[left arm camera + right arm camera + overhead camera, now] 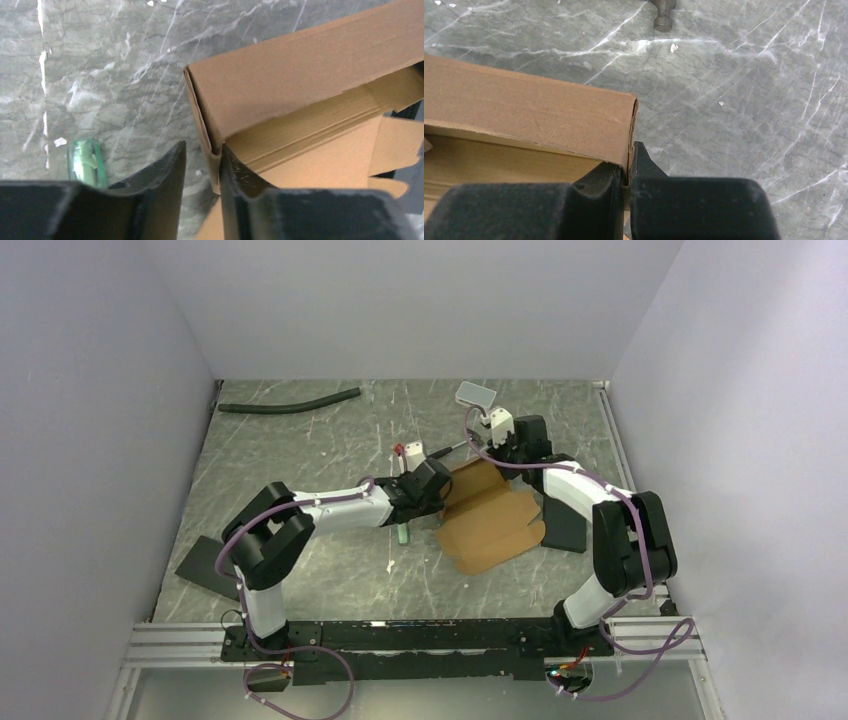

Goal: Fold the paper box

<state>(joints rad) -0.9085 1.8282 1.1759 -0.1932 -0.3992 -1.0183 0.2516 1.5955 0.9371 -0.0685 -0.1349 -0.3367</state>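
right wrist view: right gripper [626,161] clamps paper box [524,115]; left gripper [203,147] slightly parted.

1. The whole table [300,440] is overlooked from high above its near edge, with the view directed far and downward.
2. The paper box [300,75] is viewed at close range from the left wrist, at its left end.
3. Its far edge is viewed closely from the right wrist; the box is shared by all three views.

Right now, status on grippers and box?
Left gripper open astride paper box wall. Right gripper shut on box edge. Green object beside left gripper, off box.
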